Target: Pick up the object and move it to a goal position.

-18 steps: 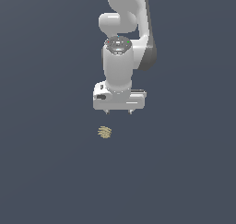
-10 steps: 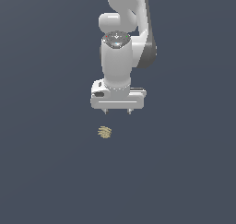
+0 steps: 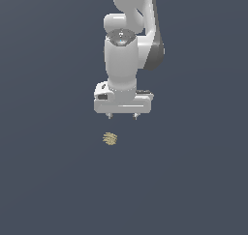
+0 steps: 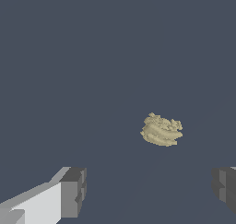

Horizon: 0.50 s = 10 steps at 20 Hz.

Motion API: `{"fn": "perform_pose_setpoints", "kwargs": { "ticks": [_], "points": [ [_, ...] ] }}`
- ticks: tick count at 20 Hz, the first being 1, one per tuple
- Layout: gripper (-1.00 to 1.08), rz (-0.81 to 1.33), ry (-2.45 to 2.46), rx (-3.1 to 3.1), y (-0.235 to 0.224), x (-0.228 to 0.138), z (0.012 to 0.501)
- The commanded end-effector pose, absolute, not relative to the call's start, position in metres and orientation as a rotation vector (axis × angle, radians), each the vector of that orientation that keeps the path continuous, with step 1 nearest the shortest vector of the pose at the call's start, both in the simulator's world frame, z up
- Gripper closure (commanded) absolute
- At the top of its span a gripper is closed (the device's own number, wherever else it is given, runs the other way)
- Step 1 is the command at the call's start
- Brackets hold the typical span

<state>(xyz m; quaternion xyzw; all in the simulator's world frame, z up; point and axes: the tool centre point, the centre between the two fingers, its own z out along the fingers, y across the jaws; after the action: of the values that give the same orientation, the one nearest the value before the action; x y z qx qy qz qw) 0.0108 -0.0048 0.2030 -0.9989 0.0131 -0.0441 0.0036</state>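
Note:
The object [image 3: 110, 139] is a tiny pale tan-yellow ribbed clump lying on the dark floor. It also shows in the wrist view [image 4: 161, 130]. My gripper [image 3: 122, 116] hangs above it and slightly toward the exterior view's right, not touching it. The gripper is open and empty; two short fingertips [image 3: 109, 115] point down. In the wrist view the gripper [image 4: 150, 191] has its grey fingertips [image 4: 73, 191] wide apart, with the object lying ahead of the gap between them.
A plain dark grey floor [image 3: 48, 181] surrounds the object. The white arm [image 3: 128, 45] rises above the gripper.
The gripper has moved a little toward the exterior view's left and slightly up. The object has not moved.

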Motion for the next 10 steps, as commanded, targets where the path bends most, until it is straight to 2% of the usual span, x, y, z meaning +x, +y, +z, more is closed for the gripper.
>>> {"fn": "perform_pose_setpoints", "kwargs": {
  "ticks": [1,10],
  "points": [
    [-0.92,-0.138,0.033,-3.132,-0.0052,0.0110,0.2027],
    [-0.92,-0.127,-0.106,-3.139,-0.0097,0.0124,0.1951]
  ]
}}
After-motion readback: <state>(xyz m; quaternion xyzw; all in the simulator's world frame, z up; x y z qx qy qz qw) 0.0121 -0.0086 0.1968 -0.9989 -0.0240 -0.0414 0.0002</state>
